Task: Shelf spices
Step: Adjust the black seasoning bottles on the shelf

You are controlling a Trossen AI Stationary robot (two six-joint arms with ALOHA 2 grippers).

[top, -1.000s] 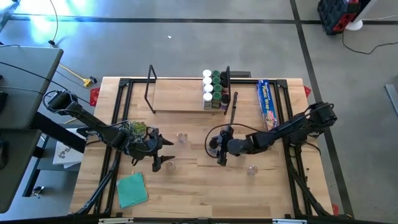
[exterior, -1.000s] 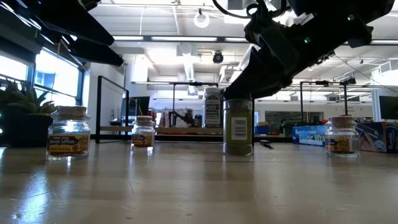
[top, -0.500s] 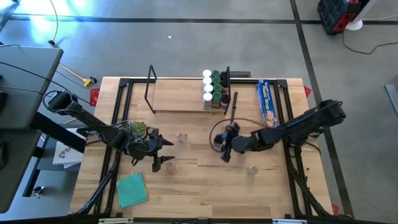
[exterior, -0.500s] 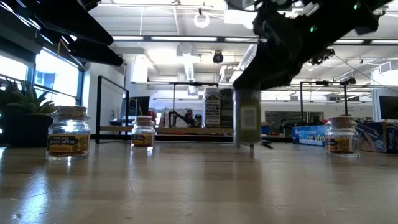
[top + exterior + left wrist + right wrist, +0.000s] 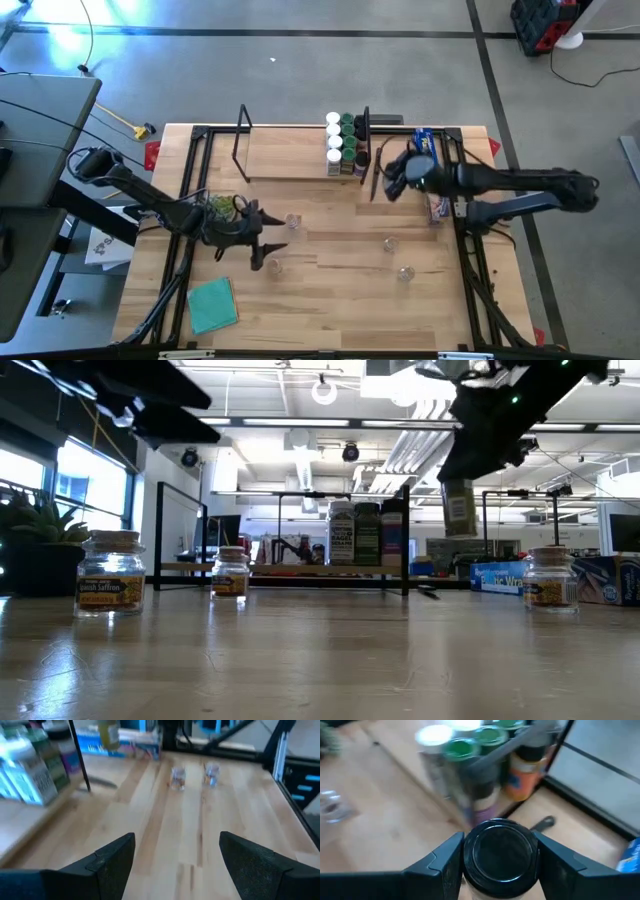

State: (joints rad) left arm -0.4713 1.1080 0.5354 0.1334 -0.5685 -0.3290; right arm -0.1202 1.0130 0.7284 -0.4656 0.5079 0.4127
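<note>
High view: the right tool (image 5: 396, 180) has swung from desk centre to upper right, beside the shelf (image 5: 290, 155), fingers clamped on a dark-lidded jar (image 5: 500, 851), probably next onto the shelf. Left tool (image 5: 175, 855) gapes empty at lower left.

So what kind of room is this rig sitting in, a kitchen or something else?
Not a kitchen; it looks like a lab or workshop. The low view shows exposed ceiling ducts and strip lights overhead, and the high view shows a bare concrete floor with taped lines around the metal-framed table.
</note>
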